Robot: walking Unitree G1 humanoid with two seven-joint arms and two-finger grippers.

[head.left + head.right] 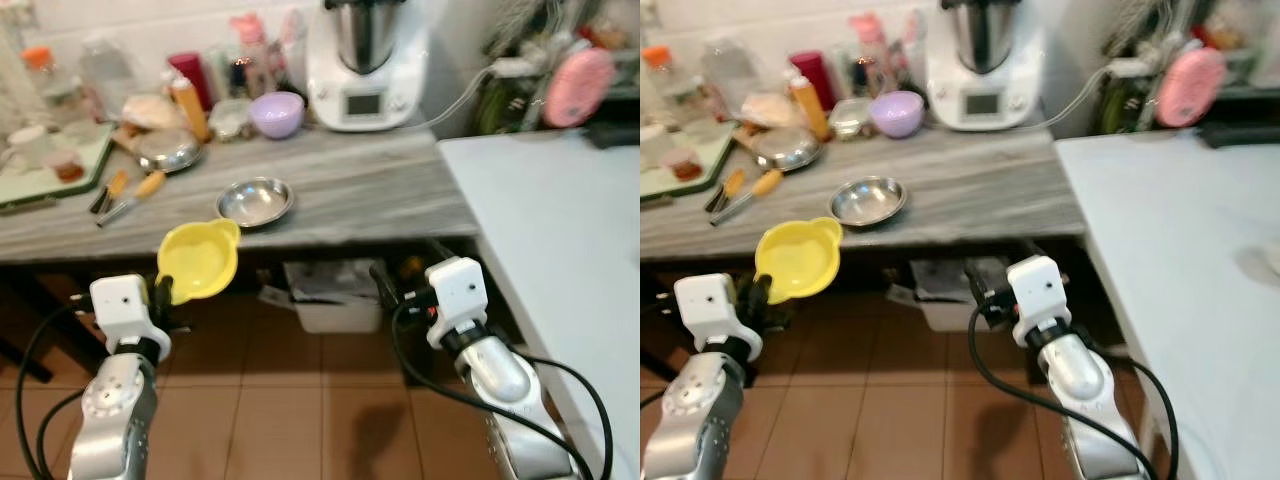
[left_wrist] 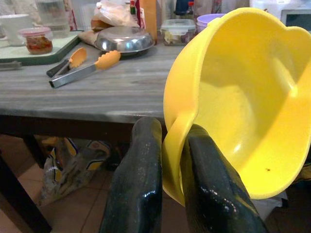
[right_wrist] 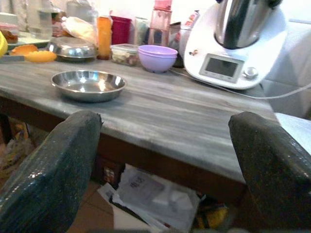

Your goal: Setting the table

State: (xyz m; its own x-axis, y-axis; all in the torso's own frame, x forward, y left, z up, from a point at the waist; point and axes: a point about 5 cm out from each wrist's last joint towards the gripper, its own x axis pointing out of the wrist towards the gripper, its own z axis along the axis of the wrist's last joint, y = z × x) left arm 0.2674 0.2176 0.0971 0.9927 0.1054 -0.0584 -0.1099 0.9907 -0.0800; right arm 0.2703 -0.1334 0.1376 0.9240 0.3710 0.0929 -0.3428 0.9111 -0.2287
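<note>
Left gripper (image 2: 167, 179) is raised in front of the grey counter (image 1: 380, 190), forearm angled up, fingers (image 2: 133, 179) pinched on the rim handle of the yellow bowl (image 1: 198, 260). Bowl is tilted, held in the air just off the counter's front edge (not resting on anything). Right gripper (image 3: 165, 160) is up at similar height, pointing at the counter, fingers spread wide with nothing between them. On the counter: a steel dish (image 1: 255, 201) near the front, purple bowl (image 1: 276, 114) and white kitchen machine (image 1: 366, 65) further back, orange-tipped tongs (image 2: 82, 68) to the left. White table (image 1: 560, 240) sits on the robot's right.
</note>
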